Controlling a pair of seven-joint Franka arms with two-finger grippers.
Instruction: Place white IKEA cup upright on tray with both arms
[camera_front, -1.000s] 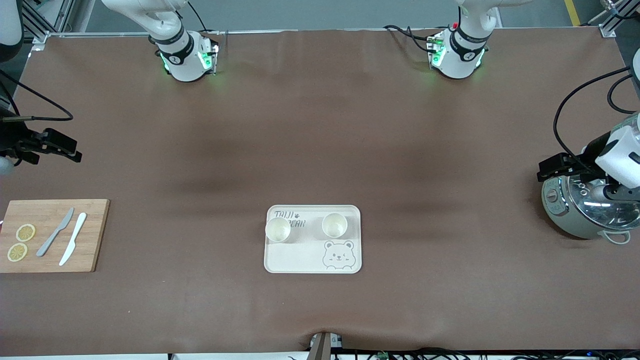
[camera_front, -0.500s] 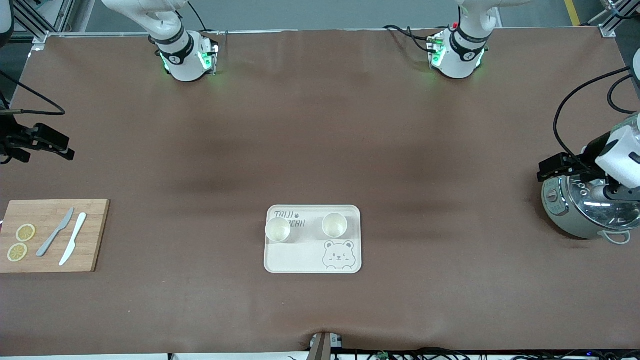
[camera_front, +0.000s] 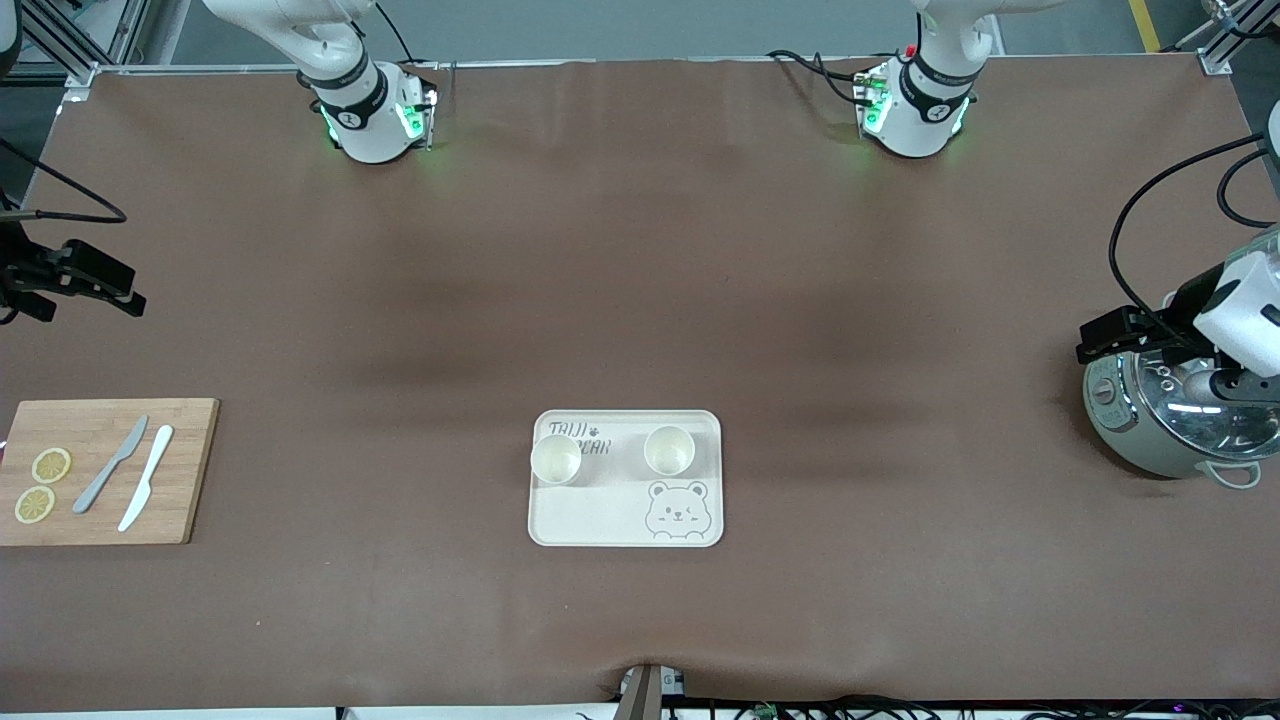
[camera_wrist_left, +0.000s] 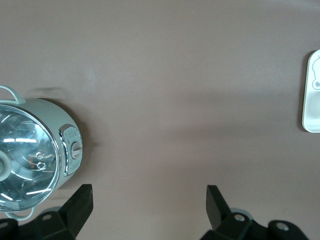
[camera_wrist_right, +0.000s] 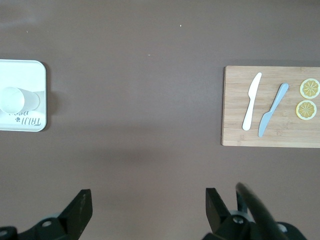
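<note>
The cream tray (camera_front: 590, 512) with the bear drawing lies on the brown mat, near the front camera's side of the table. Two white cups stand upright on it: one (camera_front: 556, 459) at the edge toward the right arm's end, the other (camera_front: 669, 450) beside it. My right gripper (camera_front: 118, 290) is open and empty, over bare mat at the right arm's end; its wrist view shows its gripper (camera_wrist_right: 148, 210), the tray (camera_wrist_right: 20, 70) and one cup (camera_wrist_right: 17, 100). My left gripper (camera_front: 1100, 340) is open and empty by the pot's rim; it also shows in its wrist view (camera_wrist_left: 149, 210), with a tray edge (camera_wrist_left: 312, 110).
A grey-green pot (camera_front: 1165, 425) with a glass lid stands at the left arm's end, also in the left wrist view (camera_wrist_left: 30, 160). A wooden cutting board (camera_front: 185, 470) with two knives and two lemon slices lies at the right arm's end, also in the right wrist view (camera_wrist_right: 235, 125).
My right gripper has drawn back toward the right arm's end of the table, away from the tray. The left arm, the cups and the tray have not visibly moved.
</note>
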